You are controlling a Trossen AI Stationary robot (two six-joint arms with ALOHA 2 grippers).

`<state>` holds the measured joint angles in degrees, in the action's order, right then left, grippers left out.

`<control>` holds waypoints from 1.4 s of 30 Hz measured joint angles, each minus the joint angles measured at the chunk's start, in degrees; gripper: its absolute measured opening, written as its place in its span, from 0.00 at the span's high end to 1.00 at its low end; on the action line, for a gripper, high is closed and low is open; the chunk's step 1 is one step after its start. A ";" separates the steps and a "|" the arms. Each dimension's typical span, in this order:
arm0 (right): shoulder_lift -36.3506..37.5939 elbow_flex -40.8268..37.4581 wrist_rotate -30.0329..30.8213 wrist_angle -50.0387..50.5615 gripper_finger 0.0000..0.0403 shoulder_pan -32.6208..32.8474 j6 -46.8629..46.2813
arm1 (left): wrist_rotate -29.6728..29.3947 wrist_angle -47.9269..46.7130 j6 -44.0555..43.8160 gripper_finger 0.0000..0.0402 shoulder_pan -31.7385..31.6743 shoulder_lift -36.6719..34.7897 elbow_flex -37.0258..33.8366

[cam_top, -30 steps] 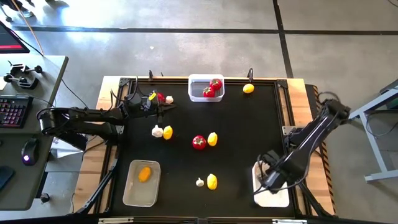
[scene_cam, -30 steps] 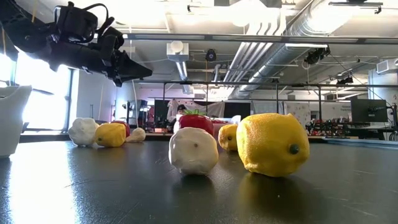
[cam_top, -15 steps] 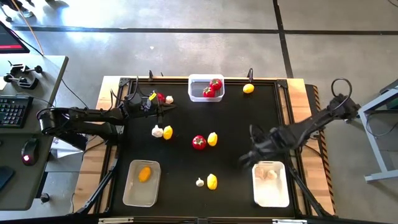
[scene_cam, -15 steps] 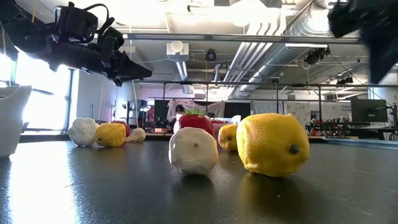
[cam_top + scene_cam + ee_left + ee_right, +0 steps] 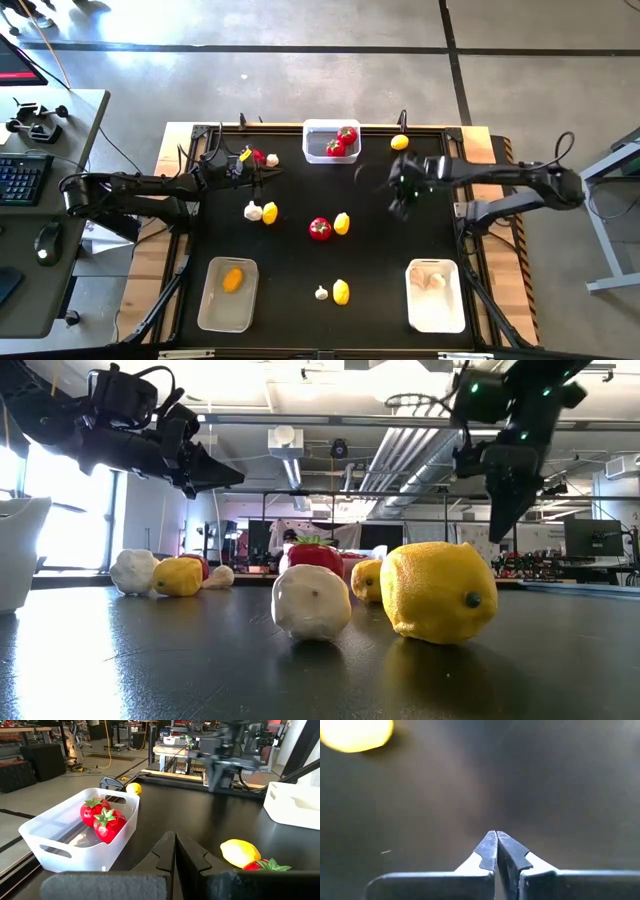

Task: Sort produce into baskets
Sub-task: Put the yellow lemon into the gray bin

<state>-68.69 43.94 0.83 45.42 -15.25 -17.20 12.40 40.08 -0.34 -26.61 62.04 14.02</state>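
Right gripper (image 5: 397, 195): fingers pressed together, holding nothing; it hangs above the black table (image 5: 400, 250) right of centre in the high view, below the lone lemon (image 5: 400, 142) at the upper edge.
Left gripper (image 5: 268, 170): fingers closed, empty; it hovers at the upper left of the table, beside a tomato and a garlic bulb (image 5: 272, 159).
Clear basket (image 5: 331, 141): upper centre of the high view, two tomatoes (image 5: 341, 141) inside.
Beige basket (image 5: 228, 293): lower left, one lemon (image 5: 232, 279) inside.
White basket (image 5: 436, 296): lower right, garlic (image 5: 431, 280) inside.
Loose produce, middle: garlic (image 5: 253, 211) touching a lemon (image 5: 270, 213); to their right a tomato (image 5: 320, 229) beside a lemon (image 5: 342, 223).
Loose produce, lower centre: small garlic (image 5: 321, 293) just beside a lemon (image 5: 341, 291).
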 joint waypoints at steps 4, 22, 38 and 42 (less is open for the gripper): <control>-0.53 0.02 0.33 -1.43 1.00 -8.33 11.76 | -0.04 0.02 0.04 1.00 0.00 -0.02 0.00; -25.12 21.09 19.53 2.16 0.46 -21.30 40.05 | -0.96 0.00 0.15 1.00 0.00 0.00 0.00; -40.04 29.18 30.23 3.81 0.24 -24.39 55.25 | -1.03 -1.82 1.49 1.00 0.00 -0.02 -0.02; -40.70 29.18 29.87 3.44 0.24 -25.72 56.54 | -1.03 -1.78 1.49 1.00 0.00 -0.01 -0.02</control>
<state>-109.38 73.12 30.70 48.86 -40.97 39.34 11.38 38.30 1.15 -26.61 62.03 14.00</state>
